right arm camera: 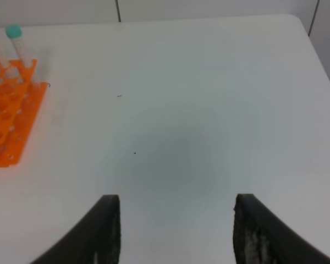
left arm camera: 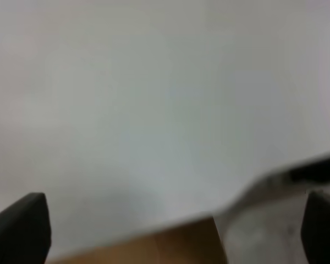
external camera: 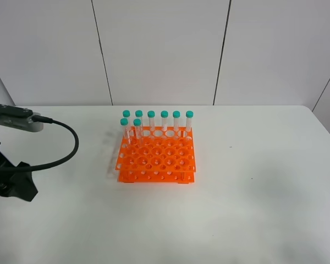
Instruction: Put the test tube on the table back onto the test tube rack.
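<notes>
A high camera looks down on a plain white desk (external camera: 253, 187) with a bright orange test tube rack (external camera: 157, 162) near its middle. Eight clear tubes with teal caps (external camera: 164, 114) stand upright in the rack: six in the back row and two just in front of them at the left end. No test tube lies loose on the desk in any view, so the tube named in the task appears to be already back in the rack, though it cannot be told apart from the other seven.

The left arm (external camera: 11, 165) sits at the left edge of the desk, well apart from the rack. Its wrist view is blurred, but the left tool (left arm camera: 176, 231) has its two dark fingers (left arm camera: 22, 225) spread wide with nothing between them.

The right arm is out of the high view. In its wrist view, the right tool (right arm camera: 176, 231) hangs above bare desk, its fingers (right arm camera: 102, 231) apart and empty. The rack lies well off to one side and ahead of this tool, with two capped tubes showing at its corner.

As a judgement, the placing step looks finished and both arms seem drawn back. The next move likely calls only for confirming every tube is seated upright, then resting.
</notes>
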`<action>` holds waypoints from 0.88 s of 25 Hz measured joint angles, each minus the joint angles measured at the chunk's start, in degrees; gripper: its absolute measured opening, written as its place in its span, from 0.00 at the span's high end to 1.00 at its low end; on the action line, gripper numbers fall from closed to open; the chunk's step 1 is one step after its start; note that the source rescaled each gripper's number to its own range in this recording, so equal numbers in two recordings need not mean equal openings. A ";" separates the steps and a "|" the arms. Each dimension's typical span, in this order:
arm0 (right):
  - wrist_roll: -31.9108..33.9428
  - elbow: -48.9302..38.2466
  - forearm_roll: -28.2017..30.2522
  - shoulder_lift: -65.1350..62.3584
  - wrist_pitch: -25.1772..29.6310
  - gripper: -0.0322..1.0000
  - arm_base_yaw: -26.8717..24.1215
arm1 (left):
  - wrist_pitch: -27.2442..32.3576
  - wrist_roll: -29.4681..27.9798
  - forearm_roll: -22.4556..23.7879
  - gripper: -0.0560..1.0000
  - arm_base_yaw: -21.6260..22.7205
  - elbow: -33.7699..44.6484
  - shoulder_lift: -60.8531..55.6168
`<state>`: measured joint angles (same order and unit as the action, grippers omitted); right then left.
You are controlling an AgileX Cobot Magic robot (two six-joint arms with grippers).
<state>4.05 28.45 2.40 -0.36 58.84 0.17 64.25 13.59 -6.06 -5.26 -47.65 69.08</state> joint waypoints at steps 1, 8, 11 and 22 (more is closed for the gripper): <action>0.00 0.00 0.00 0.00 0.00 0.40 0.00 | 2.37 -0.98 -0.06 0.00 0.00 0.00 -0.96; 0.00 0.00 0.00 0.00 0.00 0.40 0.00 | 5.04 -9.56 -6.12 0.00 0.00 0.47 -9.04; 0.00 0.00 0.00 0.00 0.00 0.40 0.00 | 5.17 -7.69 -7.05 0.00 0.00 2.90 -12.80; 0.00 0.00 0.00 0.00 0.00 0.40 0.00 | 2.92 -3.70 -5.59 0.00 0.00 11.40 -34.29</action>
<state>4.05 28.45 2.40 -0.36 58.84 0.17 67.17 9.88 -11.64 -5.26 -36.25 34.79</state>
